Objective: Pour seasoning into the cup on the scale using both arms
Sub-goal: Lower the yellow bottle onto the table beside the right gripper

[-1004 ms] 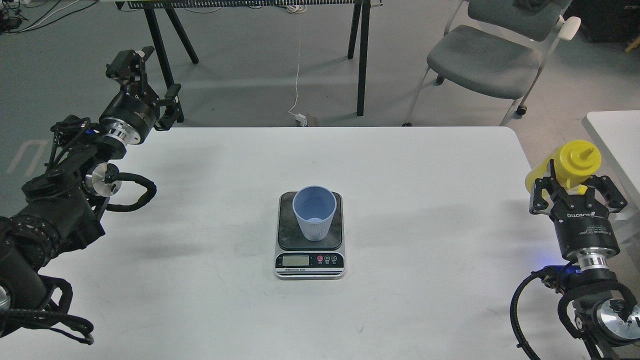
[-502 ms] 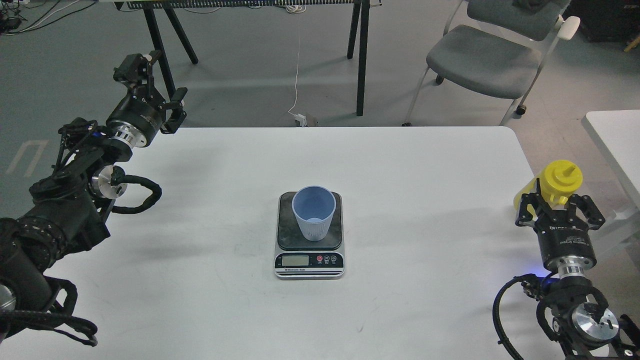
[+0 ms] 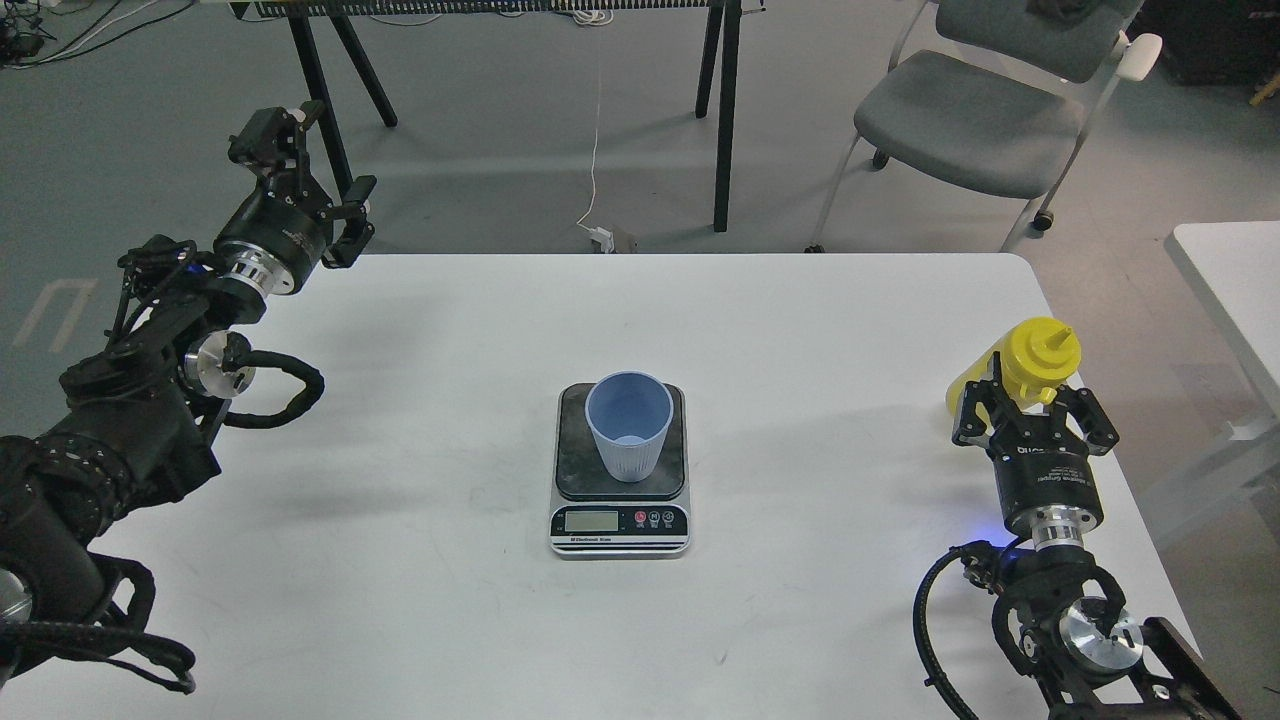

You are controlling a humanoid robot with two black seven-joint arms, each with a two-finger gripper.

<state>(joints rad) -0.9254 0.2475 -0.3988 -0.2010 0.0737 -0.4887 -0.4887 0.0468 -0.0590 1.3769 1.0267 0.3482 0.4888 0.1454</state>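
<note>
Grey floor runs behind a white table (image 3: 400,560), with a grey chair (image 3: 975,110) at the far right and black trestle legs (image 3: 722,110) at the back; a white cable (image 3: 594,130) hangs down to a plug on the floor. At the middle of the table sits the scale (image 3: 620,525), its display and buttons facing me. On its dark platform stands the blue cup (image 3: 629,425), upright, mouth open. My right gripper (image 3: 1033,415) is over the table's right side, well apart from the scale, and its jaws are clamped on the yellow bottle (image 3: 1030,358). I see the bottle nearly from above, its nozzle cap towards me and its body leaning away to the left behind the fingers (image 3: 975,420). My left gripper (image 3: 305,165) is at the table's far left corner, pointing level and away from me, well apart from the cup. Its fingers (image 3: 268,135) stand apart with nothing between them. Both arms carry looped black cables near the wrists, and a blue light glows on the right arm just below the silver ring.
</note>
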